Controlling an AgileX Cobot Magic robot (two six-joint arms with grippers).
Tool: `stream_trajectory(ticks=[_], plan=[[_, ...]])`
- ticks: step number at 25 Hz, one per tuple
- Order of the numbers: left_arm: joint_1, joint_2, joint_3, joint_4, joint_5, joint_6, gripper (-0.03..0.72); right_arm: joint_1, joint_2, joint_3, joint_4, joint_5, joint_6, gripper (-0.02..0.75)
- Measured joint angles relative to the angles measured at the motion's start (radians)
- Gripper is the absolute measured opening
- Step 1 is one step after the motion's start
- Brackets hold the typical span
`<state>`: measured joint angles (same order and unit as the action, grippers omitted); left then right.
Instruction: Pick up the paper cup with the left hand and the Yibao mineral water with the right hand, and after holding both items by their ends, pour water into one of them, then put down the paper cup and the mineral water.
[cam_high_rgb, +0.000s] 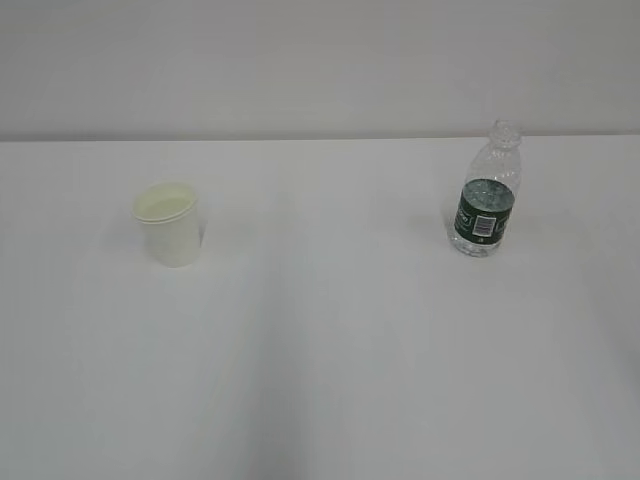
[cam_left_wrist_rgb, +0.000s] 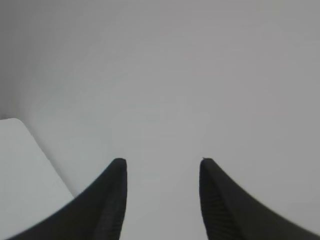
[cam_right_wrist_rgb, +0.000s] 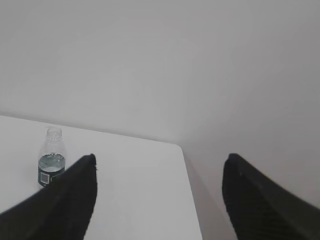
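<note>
Neither gripper appeared in the exterior view; paper cup (cam_high_rgb: 169, 223) stood upright at table (cam_high_rgb: 330, 340) left, Yibao mineral water (cam_high_rgb: 484, 192) upright at right, well apart; left wrist view: left hand (cam_left_wrist_rgb: 162, 200) released, empty, cup unseen, so swing inward first; right wrist view: right hand (cam_right_wrist_rgb: 160, 195) spread wide, bottle far left, recentre before closing.

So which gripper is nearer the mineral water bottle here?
Likely the right. The right gripper has the mineral water bottle in its view, standing on the table ahead, past its left finger. The left gripper sees only wall and a table corner, no bottle.
</note>
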<state>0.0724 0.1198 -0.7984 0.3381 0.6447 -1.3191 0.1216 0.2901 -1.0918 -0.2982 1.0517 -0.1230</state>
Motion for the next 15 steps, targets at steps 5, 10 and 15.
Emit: stream_trajectory(ticks=[5,10,15], plan=[[0.000,0.000,-0.017,-0.071,0.017,0.237,0.341,0.000,0.000,-0.005,-0.001,0.049,0.000,0.591],[0.000,0.000,-0.063,-0.136,0.103,0.489,0.341,0.000,-0.006,-0.040,-0.001,0.163,0.000,0.591],[0.000,-0.002,-0.075,-0.223,0.138,0.689,0.341,0.000,-0.008,-0.051,0.012,0.223,0.000,0.591]])
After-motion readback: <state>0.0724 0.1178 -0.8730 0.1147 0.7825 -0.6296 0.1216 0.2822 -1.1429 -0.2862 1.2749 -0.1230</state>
